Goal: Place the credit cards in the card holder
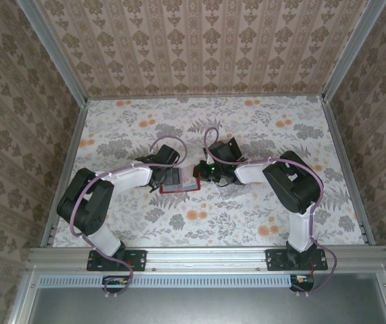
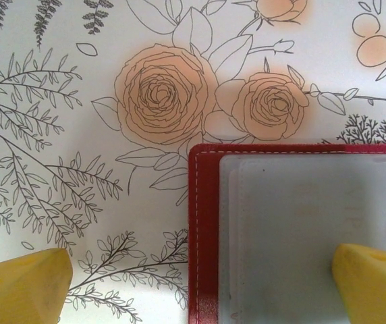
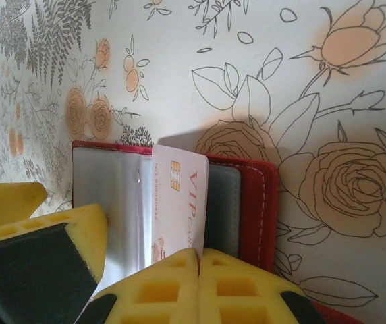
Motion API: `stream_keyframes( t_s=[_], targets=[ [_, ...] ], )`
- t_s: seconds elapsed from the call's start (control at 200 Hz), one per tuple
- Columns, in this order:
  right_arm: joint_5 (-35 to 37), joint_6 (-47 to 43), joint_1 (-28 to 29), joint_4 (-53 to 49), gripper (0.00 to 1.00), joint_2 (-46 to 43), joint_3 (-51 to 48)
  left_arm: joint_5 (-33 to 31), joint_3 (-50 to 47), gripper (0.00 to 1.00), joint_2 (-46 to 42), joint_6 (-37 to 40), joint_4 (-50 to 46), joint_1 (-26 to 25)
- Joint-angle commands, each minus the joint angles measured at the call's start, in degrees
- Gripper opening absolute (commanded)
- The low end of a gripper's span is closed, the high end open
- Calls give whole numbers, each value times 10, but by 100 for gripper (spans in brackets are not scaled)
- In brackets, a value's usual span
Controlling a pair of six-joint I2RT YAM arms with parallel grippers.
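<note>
The card holder (image 1: 179,186) lies open on the flowered table, a red wallet with greyish pockets (image 2: 301,223). My left gripper (image 2: 200,283) is open and straddles its stitched red edge (image 2: 203,202): one yellow fingertip (image 2: 24,283) is over the cloth, the other (image 2: 372,280) over a pocket. My right gripper (image 3: 198,260) is shut on a pale credit card (image 3: 179,196) with a gold chip and "VIP" lettering. It holds the card upright by its lower edge, over the pockets of the open card holder (image 3: 254,202). From above, the two grippers (image 1: 169,177) (image 1: 205,171) meet at the wallet.
The table (image 1: 247,128) has a flowered cloth and is walled by patterned panels on three sides. A yellow and black finger of the left gripper (image 3: 51,233) sits close beside the right gripper's fingers.
</note>
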Motion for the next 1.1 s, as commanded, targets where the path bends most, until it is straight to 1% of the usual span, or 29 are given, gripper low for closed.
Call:
stream_keyframes(
  t_s=[0.0, 0.365, 1.095],
  targets=[
    [25, 6, -1, -32, 0, 20, -13, -18, -23, 100, 1, -10, -48, 9],
    [28, 11, -1, -31, 0, 20, -18, -2, -26, 100, -19, -4, -46, 17],
    [16, 24, -1, -19, 0, 24, -18, 6, -64, 100, -45, -8, -43, 36]
  ],
)
